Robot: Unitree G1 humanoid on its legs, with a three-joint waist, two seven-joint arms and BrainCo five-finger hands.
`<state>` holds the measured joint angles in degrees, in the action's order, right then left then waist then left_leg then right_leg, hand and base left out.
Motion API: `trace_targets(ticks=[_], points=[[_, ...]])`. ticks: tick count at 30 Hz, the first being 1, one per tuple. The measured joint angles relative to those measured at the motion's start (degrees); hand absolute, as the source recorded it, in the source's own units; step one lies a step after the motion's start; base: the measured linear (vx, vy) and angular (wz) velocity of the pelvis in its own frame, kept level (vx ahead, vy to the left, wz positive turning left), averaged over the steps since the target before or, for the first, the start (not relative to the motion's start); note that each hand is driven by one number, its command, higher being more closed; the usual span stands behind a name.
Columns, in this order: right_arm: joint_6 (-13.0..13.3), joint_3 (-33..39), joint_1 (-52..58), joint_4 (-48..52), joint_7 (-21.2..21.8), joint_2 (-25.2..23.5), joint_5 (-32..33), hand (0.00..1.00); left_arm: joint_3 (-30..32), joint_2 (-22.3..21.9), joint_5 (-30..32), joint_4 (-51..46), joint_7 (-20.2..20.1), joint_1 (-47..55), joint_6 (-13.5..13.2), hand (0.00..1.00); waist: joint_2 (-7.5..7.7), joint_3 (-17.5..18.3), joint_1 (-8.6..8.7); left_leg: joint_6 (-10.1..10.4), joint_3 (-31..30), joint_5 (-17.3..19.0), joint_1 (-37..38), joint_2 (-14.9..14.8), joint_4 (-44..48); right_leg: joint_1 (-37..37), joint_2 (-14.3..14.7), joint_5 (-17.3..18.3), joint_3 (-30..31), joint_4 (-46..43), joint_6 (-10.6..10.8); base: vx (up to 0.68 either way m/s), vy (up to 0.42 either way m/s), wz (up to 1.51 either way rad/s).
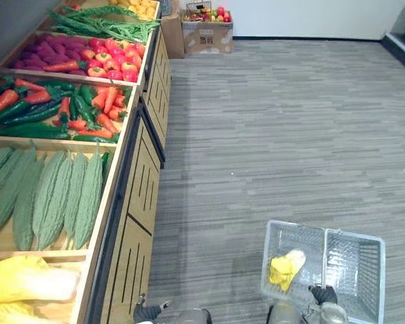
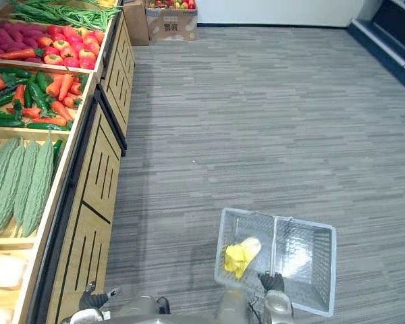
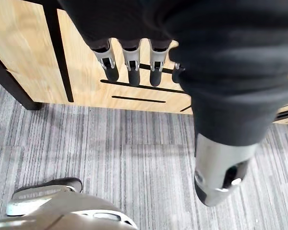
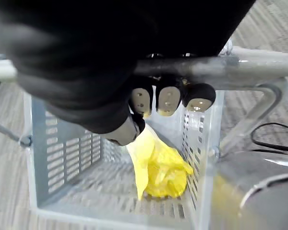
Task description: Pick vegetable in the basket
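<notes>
A slotted plastic basket (image 1: 352, 264) with a crinkled yellow vegetable (image 1: 287, 268) is clasped by its metal handle (image 4: 259, 65) in the right hand (image 4: 165, 99). The left hand (image 3: 130, 67) is held slack, and open striped floor (image 1: 290, 135) is seen around.

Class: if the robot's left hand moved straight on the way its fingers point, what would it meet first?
Probably the stand's wooden front panel: the left hand points straight fingers at the black slots, with nothing between. Distance is unclear.

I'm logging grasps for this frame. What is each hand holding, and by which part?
The right hand is curled round the handle of the basket. The left hand holds nothing, its fingers straight beside the stand.
</notes>
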<state>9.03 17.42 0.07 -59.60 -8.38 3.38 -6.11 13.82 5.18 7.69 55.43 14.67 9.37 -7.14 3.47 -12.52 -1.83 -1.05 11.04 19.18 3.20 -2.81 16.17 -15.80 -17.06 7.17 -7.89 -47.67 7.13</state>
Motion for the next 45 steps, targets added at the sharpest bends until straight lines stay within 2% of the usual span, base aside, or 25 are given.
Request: trace_targets(ticks=[2, 5, 6, 7, 9, 10, 13, 15, 17, 18, 20, 22, 24, 25, 27, 28, 30, 33, 38, 39, 40, 41, 42, 43, 45], points=[[0.23, -1.59, 0.17, 0.08, 0.21, -0.27, -0.09, 1.00, 0.15, 0.67, -0.01, 0.04, 0.10, -0.54, 0.63, 0.00, 0.84, -0.28, 0.01, 0.22, -0.91, 0.52, 2.46, -1.17, -1.79, -3.00, 3.36, 4.21, -3.23, 2.19, -1.43, 0.33, -0.009, 0.26], [0.35, -0.91, -0.28, 0.36, 0.21, 0.06, 0.00, 1.00, 1.12, -0.70, -0.03, 0.09, 0.11, -2.05, 0.89, 0.00, -0.27, -0.88, 0.26, 0.91, -1.98, 0.15, 5.40, -2.10, -5.15, -5.31, 7.14, 3.80, -6.28, 14.53, -1.64, 0.37, -0.051, 0.30], [0.36, 0.48, -0.30, 0.42, 0.23, -0.01, 0.40, 1.00, 1.38, -1.39, -0.01, 0.42, 0.10, -3.05, 0.91, 0.00, -1.30, -1.34, 0.57, 1.26, -3.20, -0.04, 6.99, -2.97, -7.02, -5.60, 9.23, 1.95, -5.74, 22.66, -1.47, 0.61, -0.163, 0.77], [0.33, 1.99, -0.41, 0.70, 0.25, -0.07, 1.34, 1.00, 1.87, -2.18, 0.01, 0.44, 0.03, -4.36, 0.88, 0.00, -2.10, -1.81, 1.04, 1.72, -4.67, -0.24, 8.76, -3.95, -8.59, -5.61, 10.87, -3.38, -4.03, 32.81, -1.39, 0.62, -0.194, 0.86], [0.06, 2.63, -0.29, 0.68, 0.23, -0.11, 1.73, 1.00, 2.48, -2.93, 0.01, 0.52, -0.01, -4.94, 0.78, 0.00, -1.96, -1.85, 1.75, 3.24, -6.93, -0.32, 10.42, -4.77, -8.90, -4.34, 11.47, -12.52, -2.40, 37.71, -2.33, 0.50, -0.196, 0.71], [-0.48, 3.48, -0.84, 0.68, 0.19, 0.35, 1.68, 1.00, 2.98, -3.94, 0.08, 1.04, -0.26, -5.34, 0.72, 0.00, -4.15, -1.89, 1.42, 5.00, -7.95, -1.35, 10.99, -7.06, -8.63, -3.63, 13.14, -13.31, -3.19, 35.85, -4.84, 0.48, -0.187, 0.41], [-0.76, 6.52, -1.56, 0.89, 0.23, 0.30, 1.67, 1.00, 4.46, -6.20, 0.25, 0.90, -0.47, -5.42, -0.04, 0.00, -4.26, -2.04, 1.77, 8.18, -11.36, -9.92, 12.08, -6.93, -5.30, -6.21, 10.60, -2.84, -5.14, 18.64, -6.35, 0.55, -0.257, 0.39], [-0.96, 6.26, 0.05, 1.19, 0.23, 0.19, 1.62, 1.00, 5.10, -6.74, 0.19, 0.37, -0.38, -4.45, -0.33, 0.00, -4.83, -0.69, 1.58, 10.24, -12.03, -12.66, 8.50, -8.34, 6.16, -1.43, 11.44, 2.54, -6.98, 21.26, -6.30, 0.60, -0.267, 0.39], [-1.45, 3.49, 0.57, 1.57, 0.26, 0.56, 1.11, 1.00, 6.57, -7.24, 0.11, -0.87, -0.64, -4.83, -0.11, 0.00, -5.63, -0.84, 1.55, 11.54, -13.65, -23.63, -0.12, -10.08, 23.69, 3.40, 13.68, 4.60, -8.18, 24.73, -7.21, 0.54, -0.189, 0.05], [-1.48, 2.36, 0.89, 1.80, 0.22, 0.46, 0.86, 1.00, 6.94, -7.37, -0.40, -1.30, -0.77, -4.92, -0.10, 0.00, -5.00, -1.33, 1.26, 12.78, -13.34, -25.58, -4.50, -11.30, 31.89, 6.03, 14.42, 4.61, -8.08, 26.80, -7.27, 0.61, -0.176, -0.06], [-2.71, 2.29, 2.10, 2.40, 0.09, -0.37, -0.04, 1.00, 6.91, -7.41, -0.87, -3.55, -1.49, -5.59, -0.32, 0.00, -3.98, -2.79, -0.04, 10.12, -8.73, -16.52, -11.31, -12.09, 46.38, 16.50, 14.96, 4.64, -7.10, 32.93, -7.31, 0.49, -0.113, -0.09], [-2.77, 2.28, 2.99, 2.42, -0.04, -0.72, -0.05, 1.00, 6.89, -7.38, -3.05, -4.71, -1.49, -5.59, -0.42, 0.00, -3.21, -2.65, -0.57, 7.62, -4.92, -10.47, -16.42, -11.88, 46.72, 22.38, 14.01, 4.64, -7.17, 36.55, -7.30, 0.43, 0.011, -0.05], [-2.91, 2.56, 2.58, 2.17, -0.21, -0.92, -0.01, 1.00, 6.93, -7.38, -4.91, -5.85, -1.44, -5.80, -0.85, 0.00, -3.02, -2.54, -0.98, 6.98, -0.87, -6.78, -22.31, -11.94, 40.54, 25.35, 12.85, 4.63, -6.97, 38.85, -7.26, 0.51, 0.124, -0.27], [-3.03, 2.92, 2.67, 2.12, -0.75, -1.24, -0.03, 1.00, 6.89, -7.25, -5.15, -6.34, -1.42, -6.10, -1.17, 0.00, -2.98, -2.55, -1.71, 6.04, 3.07, -6.42, -25.07, -11.35, 29.79, 27.12, 11.15, 4.98, -7.26, 39.73, -6.31, 0.37, 0.176, -0.35], [-2.89, 2.98, 4.25, 2.67, -1.02, -0.82, -0.07, 1.00, 6.53, -7.42, -5.00, -5.90, -1.38, -5.74, -1.09, 0.00, -4.12, -1.93, -2.07, 3.90, 6.97, -12.14, -24.93, -9.46, 12.48, 30.08, 10.62, 6.68, -8.28, 40.01, -3.42, 0.50, 0.259, 0.03], [-3.25, 2.97, 5.44, 1.92, -1.06, -1.44, 0.01, 1.00, 6.04, -6.94, -5.00, -4.88, -1.54, -6.07, -1.08, 0.00, -3.35, -0.97, -1.68, -1.26, 7.83, -16.25, -24.07, -6.93, 7.81, 32.57, 8.97, 7.53, -8.82, 40.94, -2.16, 0.54, 0.248, 0.65], [-3.33, 2.58, 5.64, 1.85, -0.92, -2.47, 0.03, 1.00, 5.88, -6.49, -4.51, -4.71, -1.40, -6.25, -1.18, 0.00, -1.82, -0.08, -1.84, -1.96, 7.17, -16.00, -24.07, -3.69, 4.89, 32.01, 8.83, 4.64, -6.71, 43.13, -3.36, 0.50, 0.200, 0.71], [-3.22, 1.91, 2.96, 1.32, -0.86, -2.83, -0.07, 1.00, 7.24, -5.46, -4.15, -3.69, -1.47, -5.98, -1.04, 0.00, -1.49, 0.07, -3.39, -3.94, 9.59, -14.73, -23.02, -4.88, 8.91, 34.09, 9.92, -5.37, -2.13, 45.48, -2.79, 0.44, 0.144, 0.05], [-3.16, -1.44, 1.72, 0.06, -0.63, -3.27, -0.10, 1.00, 7.03, -2.63, -2.39, -0.40, -1.40, -0.42, 0.39, 0.00, 1.29, 4.13, -3.45, -3.65, 13.74, -14.45, -14.96, -2.93, 0.27, 27.96, 7.54, -10.66, 3.06, 32.71, -1.03, 0.27, 0.053, -0.39], [-3.16, -2.23, 1.02, -0.39, -0.63, -2.96, -0.10, 1.00, 6.57, -2.73, -2.39, -0.42, -1.35, 0.77, 0.77, 0.00, 0.94, 4.19, -3.39, -2.23, 13.59, -13.15, -11.66, -2.57, -4.44, 23.33, 7.16, -12.24, 3.06, 23.49, 2.34, 0.23, 0.099, -0.28], [-2.67, -2.75, 0.91, -0.41, -0.79, -3.14, -0.10, 1.00, 5.99, -2.53, -2.41, -0.45, -1.32, 1.29, 1.21, 0.00, 1.40, 3.81, -3.14, -2.12, 12.88, -11.68, -8.51, -1.73, -7.80, 19.13, 5.66, -15.10, 2.76, 14.11, 8.19, 0.27, 0.092, -0.13], [-2.12, -2.99, 0.49, -0.16, -0.63, -3.08, -0.09, 1.00, 5.04, -1.81, -2.41, -0.47, -1.31, 1.52, 1.49, 0.00, 1.19, 3.39, -2.80, -2.33, 12.40, -11.30, -7.00, -0.99, -8.85, 15.93, 4.62, -15.06, 2.60, 6.52, 9.41, 0.22, 0.050, 0.12], [-2.09, -2.97, -0.51, -0.08, -0.22, -2.99, -0.13, 1.00, 3.88, -1.28, -2.41, -0.42, -1.34, 1.48, 1.67, 0.00, 1.56, 3.26, -2.42, -2.62, 11.89, -10.64, -5.08, -0.36, -9.11, 13.02, 3.50, -9.99, 1.65, 0.05, 8.91, 0.29, 0.003, 0.49], [-1.92, -3.08, -0.39, 0.17, -0.20, -2.64, -0.13, 1.00, 2.14, -1.23, -2.41, -0.56, -1.34, 1.12, 1.61, 0.00, 0.63, 2.90, -1.94, -2.45, 10.43, -10.00, -1.60, -0.25, -9.11, 10.84, 3.28, -1.60, -1.89, -3.47, 6.32, 0.27, -0.003, 0.60], [-1.00, -3.37, 0.00, 0.24, -0.13, -2.44, -0.15, 1.00, 1.92, -1.21, -2.41, -0.76, -1.37, 0.99, 1.29, 0.00, -0.24, 3.23, -0.67, -2.08, 7.57, -9.55, 0.84, -0.67, -9.38, 8.88, 3.37, 4.33, -6.18, 1.19, 1.59, 0.25, -0.026, 0.86]])
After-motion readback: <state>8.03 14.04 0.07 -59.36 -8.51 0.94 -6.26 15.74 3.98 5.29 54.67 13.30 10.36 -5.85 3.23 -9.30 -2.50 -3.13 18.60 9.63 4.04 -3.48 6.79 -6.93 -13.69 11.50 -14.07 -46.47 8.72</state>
